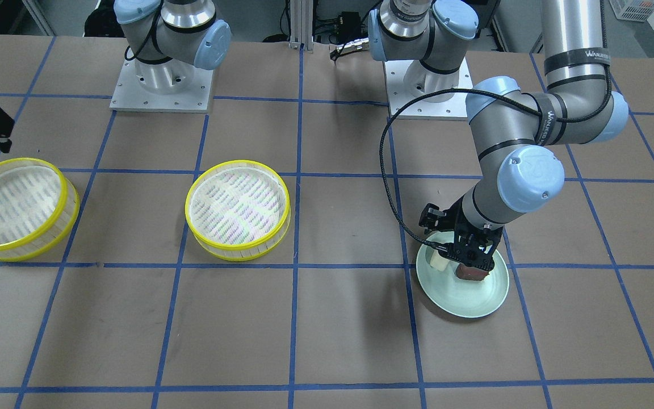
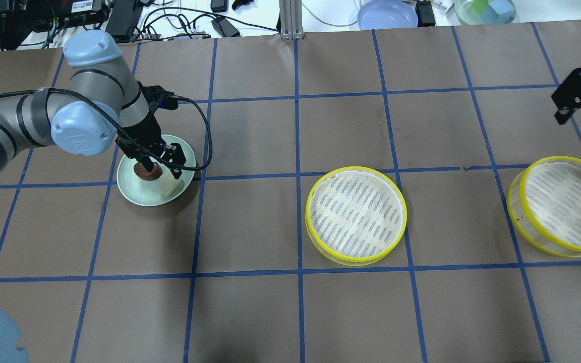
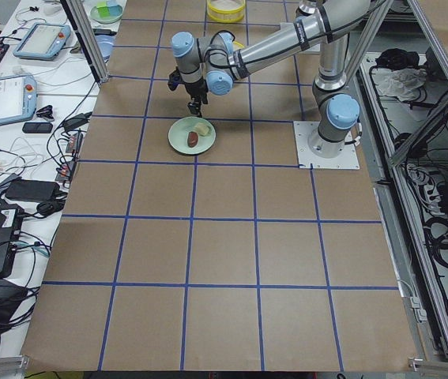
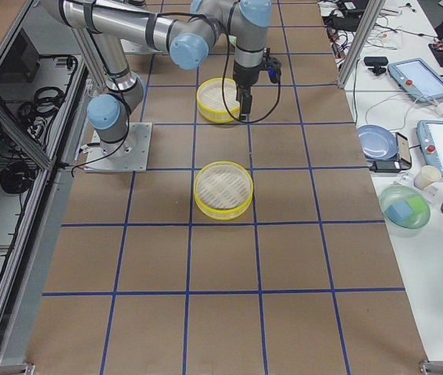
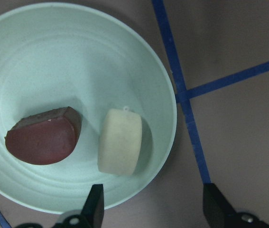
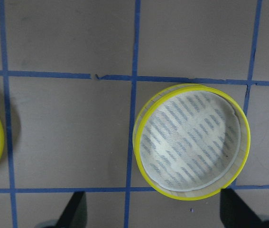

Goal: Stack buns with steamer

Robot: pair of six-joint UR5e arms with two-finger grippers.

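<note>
The left fingers [image 5: 95,209] are held wide apart above the green plate [image 5: 77,42], and nothing is gripped between them. Both buns lie on that plate: the dark bun [image 5: 41,141] and, just beside it, the cream bun [image 5: 121,141], which sits nearer the plate's rim. The right fingers [image 6: 73,211] are likewise spread wide and empty, raised over the worktop [image 2: 250,312] at the other end. Two yellow-rimmed steamer trays stand apart on the worktop with nothing in them: the middle tray [image 2: 355,214] and the far tray [image 2: 563,209]. The task is judged to be at its first pick, with no bun yet lifted.

Several faults can be foreseen from here. Which bun is aimed at cannot be told for certain from the views. Because the buns lie so close together, a finger could be brought down onto the neighbouring bun instead of into the gap, so that one bun is pushed aside or both are pinched at once. With the cream bun near the rim, the outer finger could be lowered onto the plate's edge, and the light plate could be tipped or slid across the worktop. If the descent is stopped too high, only the top of a rounded bun would be caught, and it could be lost on the long carry to the middle tray. A grip closed too hard would be likely to dent the soft food.
</note>
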